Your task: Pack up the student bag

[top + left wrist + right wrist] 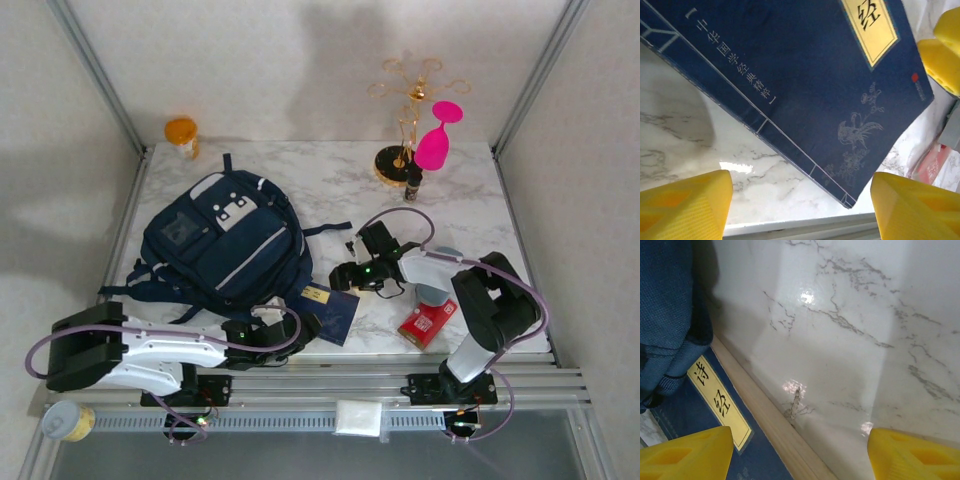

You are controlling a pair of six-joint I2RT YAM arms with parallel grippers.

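The student bag, navy with white trim, lies flat on the left half of the marble table. A navy book with a yellow title label lies at its lower right corner. My left gripper sits at the book's near edge. In the left wrist view the book lies ahead of the open left gripper, with nothing between the yellow fingers. My right gripper hovers by the book's far side, open. The right wrist view has the open gripper over bare marble, the book and bag fabric to the left.
A red box lies near the right arm. At the back stand an orange bottle, a gold rack with a pink glass, and a small dark bottle. The table's front rail runs just in front of the book.
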